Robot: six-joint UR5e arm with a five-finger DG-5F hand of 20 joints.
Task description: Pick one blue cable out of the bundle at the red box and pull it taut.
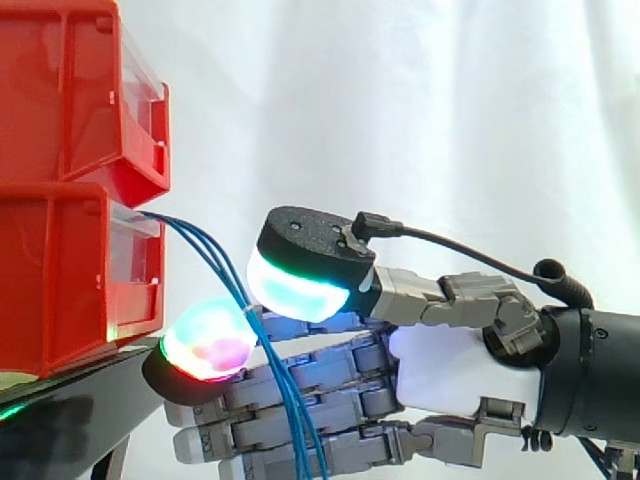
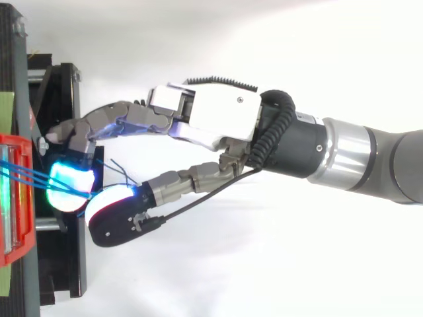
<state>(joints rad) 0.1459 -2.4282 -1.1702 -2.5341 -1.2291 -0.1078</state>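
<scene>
A small bundle of thin blue cables (image 1: 205,245) leaves the front of the lower red bin (image 1: 60,280) and sags down to the right. The hand (image 1: 450,370) reaches in from the right at bin height. Its thumb pad (image 1: 295,285) glows white and green above, and a fingertip pad (image 1: 205,340) glows pink and green below. The two pads are a little apart on either side of the cables, which pass between them and then hang slack in front of the lower fingers. From above, the cables (image 2: 26,173) run from the red bin (image 2: 13,198) to the gap between the pads (image 2: 211,119).
A second red bin (image 1: 80,90) is stacked on the lower one. Both stand on a black stand (image 1: 60,400) whose edge lies just below the fingertips. A white curtain fills the background, with open room to the right of the bins.
</scene>
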